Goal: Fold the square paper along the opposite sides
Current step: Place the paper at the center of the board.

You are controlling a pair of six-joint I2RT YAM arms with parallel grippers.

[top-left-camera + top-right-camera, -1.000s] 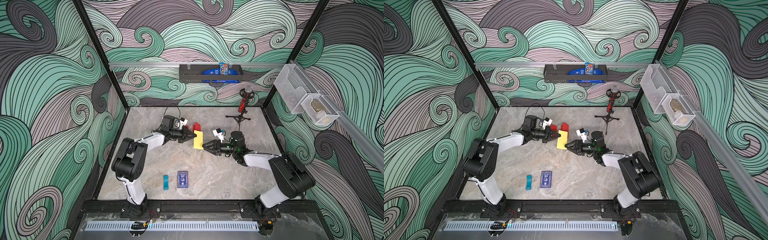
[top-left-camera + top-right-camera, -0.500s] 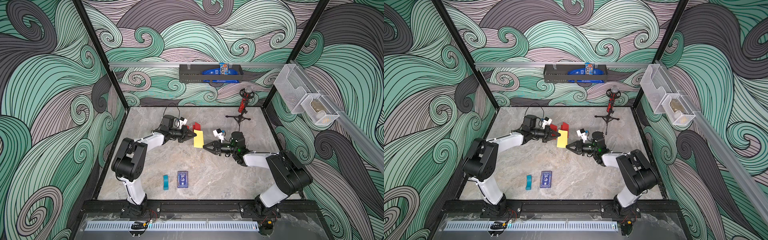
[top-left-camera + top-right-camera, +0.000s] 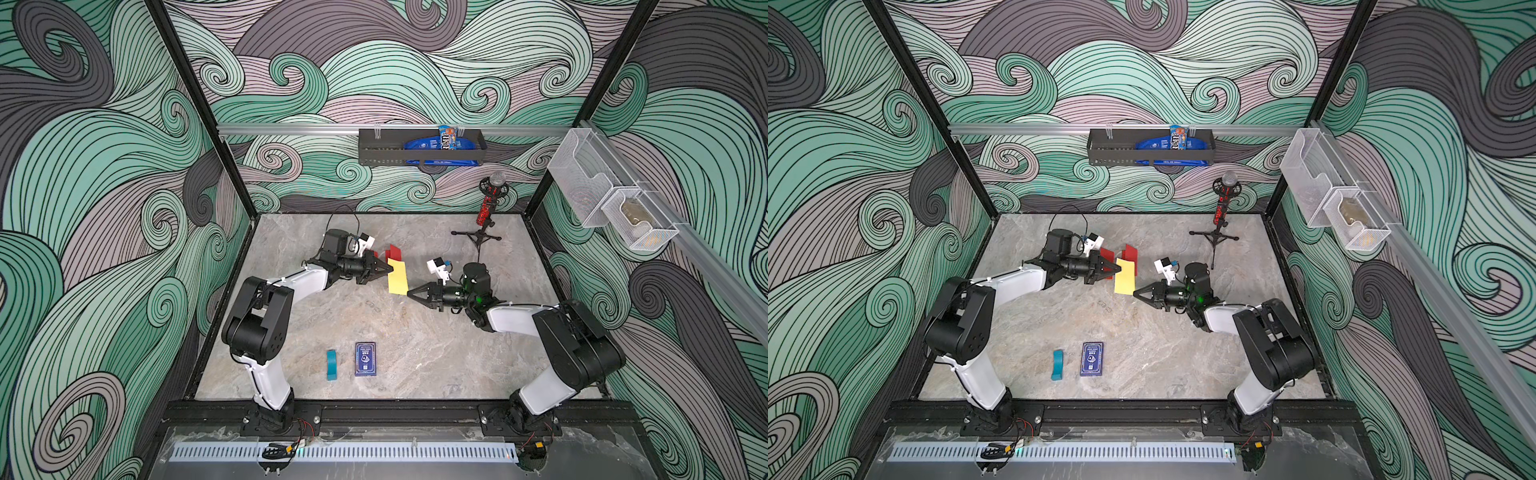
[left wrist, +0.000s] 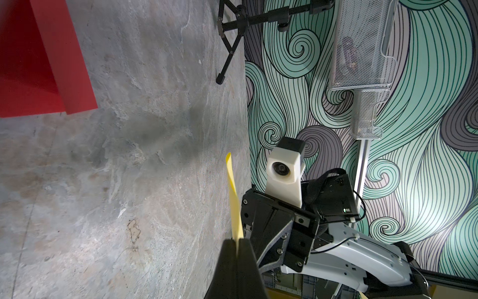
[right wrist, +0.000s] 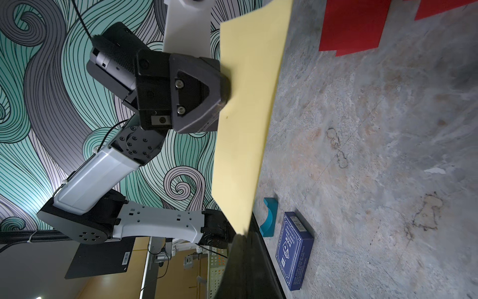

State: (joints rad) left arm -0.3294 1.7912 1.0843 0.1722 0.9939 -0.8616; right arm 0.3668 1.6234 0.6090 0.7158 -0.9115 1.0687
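The yellow paper [image 3: 397,277] spans both claws: the left claw [image 3: 390,269] is clenched on its back-left edge, and the right claw [image 3: 409,293] pinches the corner nearest the desk's [image 3: 415,353] front.

Both top views look down from high in front on the whole table [image 3: 415,332]; close wrist views face each other across the paper [image 5: 245,116].

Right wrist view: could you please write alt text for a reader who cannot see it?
A yellow paper is held on edge above the marble table, the left gripper pinching one side and the right gripper a corner. Red paper, a teal block and a blue card box sit on the table.
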